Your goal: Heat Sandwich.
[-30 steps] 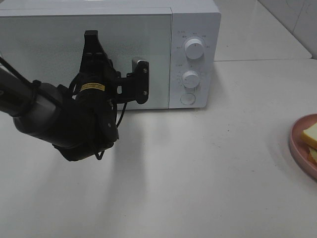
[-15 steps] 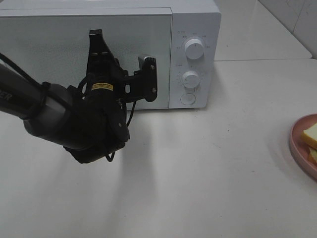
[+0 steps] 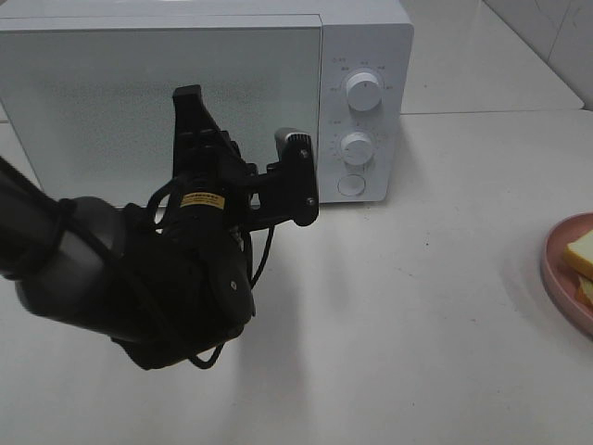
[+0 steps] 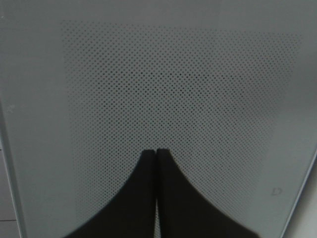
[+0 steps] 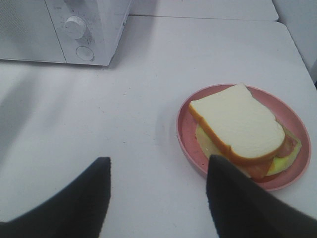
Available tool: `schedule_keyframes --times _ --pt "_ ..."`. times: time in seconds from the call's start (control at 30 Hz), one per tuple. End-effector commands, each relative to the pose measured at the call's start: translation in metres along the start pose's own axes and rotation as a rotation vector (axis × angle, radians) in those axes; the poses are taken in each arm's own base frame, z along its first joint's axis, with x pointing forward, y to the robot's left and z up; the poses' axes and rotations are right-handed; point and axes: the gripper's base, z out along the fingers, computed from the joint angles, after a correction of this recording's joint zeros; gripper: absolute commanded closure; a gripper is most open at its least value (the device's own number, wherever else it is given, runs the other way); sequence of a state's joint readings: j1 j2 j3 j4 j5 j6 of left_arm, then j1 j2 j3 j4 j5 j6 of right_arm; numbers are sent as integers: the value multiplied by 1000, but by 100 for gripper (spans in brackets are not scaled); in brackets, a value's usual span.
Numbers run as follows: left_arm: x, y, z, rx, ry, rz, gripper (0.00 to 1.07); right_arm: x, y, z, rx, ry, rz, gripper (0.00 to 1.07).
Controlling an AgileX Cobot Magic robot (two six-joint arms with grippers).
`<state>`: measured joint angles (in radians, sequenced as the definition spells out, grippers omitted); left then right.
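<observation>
The sandwich (image 5: 237,126), pale bread over yellow and red filling, lies on a round pink plate (image 5: 185,130). In the exterior high view only its edge (image 3: 581,255) and the plate's rim (image 3: 556,278) show at the far right. My right gripper (image 5: 159,161) hovers open over the table just short of the plate, with nothing between its fingers. It is out of the exterior high view. My left gripper (image 3: 188,93) is shut and empty, its tips (image 4: 156,150) pointing at the closed microwave door (image 4: 183,89).
The white microwave (image 3: 366,37) stands at the back, with two knobs (image 3: 363,90) and a round button (image 3: 351,184) on its right panel. The microwave (image 5: 89,25) also shows in the right wrist view. My bulky left arm (image 3: 139,287) fills the table's left middle.
My left arm has shifted right and a little down across the door front, gripper still shut. The plate and sandwich have not moved.
</observation>
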<state>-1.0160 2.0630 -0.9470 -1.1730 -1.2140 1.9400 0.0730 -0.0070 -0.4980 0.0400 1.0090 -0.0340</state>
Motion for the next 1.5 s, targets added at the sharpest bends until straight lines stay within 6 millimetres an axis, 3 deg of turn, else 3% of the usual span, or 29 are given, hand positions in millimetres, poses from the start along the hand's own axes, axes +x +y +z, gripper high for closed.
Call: schedule_keyframes --times 0.03,0.07,0.13,0.17,0.33,0.93,1.33,1.5 --pt "2 23 -15 22 47 -269 107 1 0 -3 5 -37 -9 50" --pt "2 23 -15 22 47 -269 107 1 0 -3 5 -37 -9 50" --pt "2 33 -18 83 55 -432 107 1 0 -3 5 -37 -9 50" --pt "1 42 -22 151 59 -600 107 1 0 -3 5 -37 -9 50" --pt "-4 60 -32 284 21 -810 107 1 0 -3 5 -37 -9 50" --pt "-36 67 -76 919 -277 -886 107 1 0 -3 5 -37 -9 50" --pt "-30 89 -81 1080 -343 -971 107 1 0 -3 5 -37 -9 50" --pt "-13 94 -72 1179 -236 -1004 107 1 0 -3 4 -37 -8 50"
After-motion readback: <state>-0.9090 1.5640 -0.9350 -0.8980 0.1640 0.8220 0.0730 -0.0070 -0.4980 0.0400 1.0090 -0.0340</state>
